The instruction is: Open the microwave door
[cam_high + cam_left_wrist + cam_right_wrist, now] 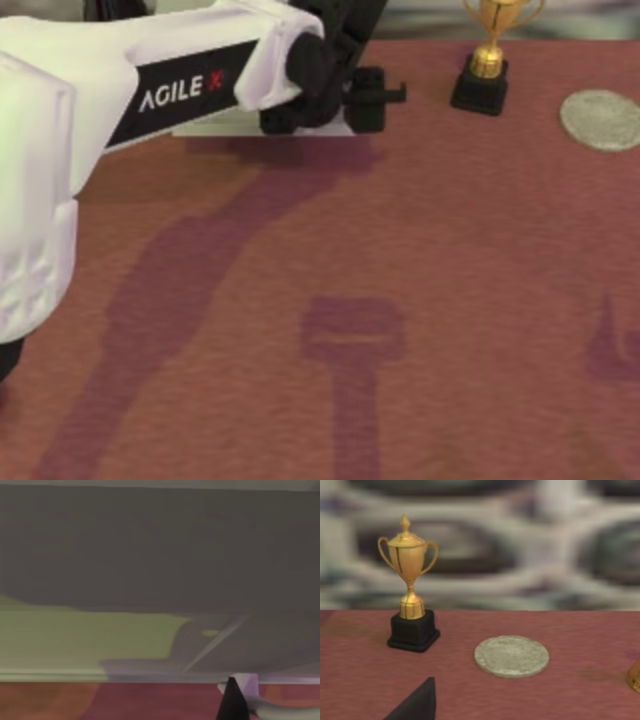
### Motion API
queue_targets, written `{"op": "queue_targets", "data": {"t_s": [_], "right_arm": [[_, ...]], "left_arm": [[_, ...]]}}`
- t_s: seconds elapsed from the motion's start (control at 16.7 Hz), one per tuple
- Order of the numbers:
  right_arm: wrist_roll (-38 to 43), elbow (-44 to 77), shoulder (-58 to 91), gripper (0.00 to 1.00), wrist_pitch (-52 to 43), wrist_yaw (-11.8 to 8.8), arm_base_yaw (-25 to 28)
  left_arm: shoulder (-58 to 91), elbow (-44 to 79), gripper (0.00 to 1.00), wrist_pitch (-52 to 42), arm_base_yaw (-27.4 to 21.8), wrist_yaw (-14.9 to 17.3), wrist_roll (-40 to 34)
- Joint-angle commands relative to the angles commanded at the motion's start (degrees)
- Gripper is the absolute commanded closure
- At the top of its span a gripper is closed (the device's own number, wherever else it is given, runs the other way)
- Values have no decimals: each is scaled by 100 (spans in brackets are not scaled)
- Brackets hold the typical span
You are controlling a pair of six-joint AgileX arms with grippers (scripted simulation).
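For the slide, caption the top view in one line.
Left arm's end effector reaches the microwave at the table's far edge; trophy and grey disc sit to the right.

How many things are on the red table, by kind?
Gold trophy on a black base: 1
Flat round grey disc: 1
Light-grey boxy microwave: 1
Gold thing cut off at edge: 1
Total: 4

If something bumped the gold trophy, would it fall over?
Probably it would tip rather than slide. The trophy is tall, with a wide cup on a thin stem, so a knock up high likely topples it. Its square black base looks broad and flat on the table, so a low nudge may just scoot it. It looks stiff, not bendy.
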Motion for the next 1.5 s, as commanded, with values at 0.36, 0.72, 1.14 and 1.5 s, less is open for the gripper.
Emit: {"op": "queue_targets", "data": {"t_s": [0.36, 0.72, 1.14, 1.5], "right_arm": [[0, 0, 0, 0, 0, 0, 0], [0, 0, 0, 0, 0, 0, 0], [0, 0, 0, 0, 0, 0, 0], [0, 0, 0, 0, 0, 0, 0]], "left_arm": [[0, 0, 100, 0, 0, 0, 0], [-201, -405, 100, -16, -199, 55, -30], [-558, -919, 100, 308, -176, -113, -154], [-558, -919, 100, 308, -176, -113, -154]]}}
